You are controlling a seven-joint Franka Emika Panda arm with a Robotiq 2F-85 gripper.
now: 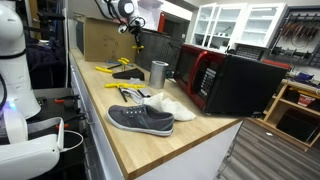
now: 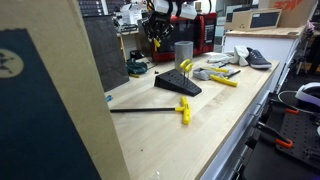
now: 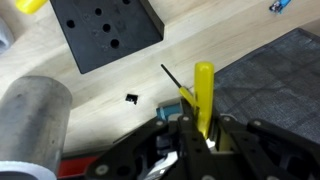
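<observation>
My gripper is shut on a yellow-handled hex key, whose thin black shaft sticks out to the upper left. In both exterior views the gripper hangs above the far end of the wooden worktop. Below it in the wrist view is a black block with holes, which also shows in an exterior view. A metal cup stands close by.
Another yellow T-handle key lies on the worktop. Yellow-handled tools, a grey shoe and a white cloth lie nearby. A red-and-black microwave stands along one side. A small black piece lies on the wood.
</observation>
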